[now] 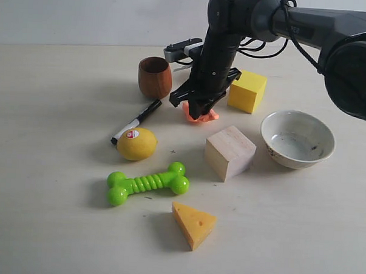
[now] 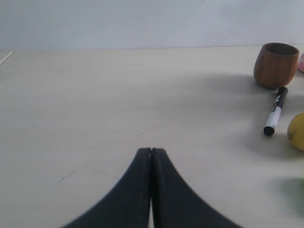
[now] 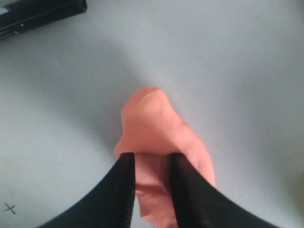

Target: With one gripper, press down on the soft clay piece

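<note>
Bearing soft clay piece (image 1: 204, 117) (white wall (image 1: 85, 11) behind): pale tabletop (image 1: 51, 228)

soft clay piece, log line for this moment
phase: press | right black two-fingered gripper: tips on salmon-orange soft clay piece, jaws slightly apart | left black gripper: shut, empty, away from clay

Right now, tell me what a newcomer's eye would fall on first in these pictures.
The dark arm reaching in from the right dominates the back of the table. Its right gripper is down on the soft clay piece, fingers slightly apart, between the wooden cup and the yellow block. Next comes the bright green bone toy, nearer the front, just ahead of the lemon.
</note>
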Action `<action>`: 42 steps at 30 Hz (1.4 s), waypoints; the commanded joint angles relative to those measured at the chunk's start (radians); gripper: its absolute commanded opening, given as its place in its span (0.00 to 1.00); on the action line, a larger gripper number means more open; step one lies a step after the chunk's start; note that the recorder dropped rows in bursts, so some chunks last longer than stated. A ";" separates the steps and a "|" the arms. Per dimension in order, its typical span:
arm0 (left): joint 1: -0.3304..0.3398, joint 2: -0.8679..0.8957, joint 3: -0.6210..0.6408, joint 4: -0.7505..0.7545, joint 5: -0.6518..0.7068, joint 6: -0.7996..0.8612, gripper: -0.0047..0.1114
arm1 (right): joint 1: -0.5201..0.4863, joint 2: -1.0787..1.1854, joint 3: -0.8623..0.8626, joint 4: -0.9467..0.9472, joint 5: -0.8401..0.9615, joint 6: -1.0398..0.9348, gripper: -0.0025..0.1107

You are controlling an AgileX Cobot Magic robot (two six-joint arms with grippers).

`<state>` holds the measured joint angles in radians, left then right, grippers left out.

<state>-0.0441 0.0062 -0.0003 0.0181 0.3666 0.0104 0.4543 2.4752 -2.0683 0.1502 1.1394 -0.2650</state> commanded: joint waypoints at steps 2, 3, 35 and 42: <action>-0.004 -0.006 0.000 -0.002 -0.007 -0.001 0.04 | 0.000 -0.007 -0.009 0.003 0.004 0.005 0.36; -0.004 -0.006 0.000 -0.002 -0.007 -0.001 0.04 | 0.000 -0.007 -0.009 0.010 0.004 0.005 0.36; -0.004 -0.006 0.000 -0.002 -0.007 -0.001 0.04 | 0.022 -0.034 -0.009 0.006 0.012 -0.013 0.02; -0.004 -0.006 0.000 -0.002 -0.007 -0.001 0.04 | 0.015 -0.141 -0.009 -0.041 -0.041 0.046 0.02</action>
<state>-0.0441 0.0062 -0.0003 0.0181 0.3666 0.0104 0.4755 2.3971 -2.0683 0.1107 1.1323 -0.2246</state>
